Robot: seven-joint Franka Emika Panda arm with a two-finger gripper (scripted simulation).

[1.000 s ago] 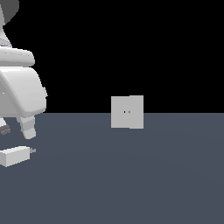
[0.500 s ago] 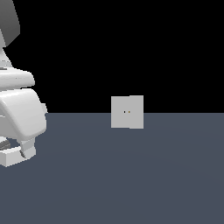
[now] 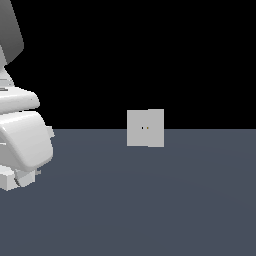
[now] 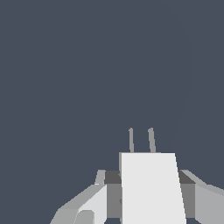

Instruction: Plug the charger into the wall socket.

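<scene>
The charger (image 4: 151, 188) is a small white block with two thin prongs pointing away from my hand. It lies on the dark floor at the exterior view's far left, where only a piece of it (image 3: 6, 181) shows under my hand. My gripper (image 4: 148, 179) is down around it, its dark pads (image 4: 113, 177) flush against both sides of the block. In the exterior view my gripper (image 3: 20, 179) sits low at the left edge. The wall socket (image 3: 145, 128), an upright light grey square plate with two tiny dark holes, stands far off near the exterior view's middle.
The dark grey-blue floor (image 3: 150, 200) stretches between my hand and the socket plate. My large white arm links (image 3: 20, 135) fill the exterior view's left edge. The background is black.
My hand has come down from above the charger onto it, and it now covers most of the block in the exterior view. The socket has not moved.
</scene>
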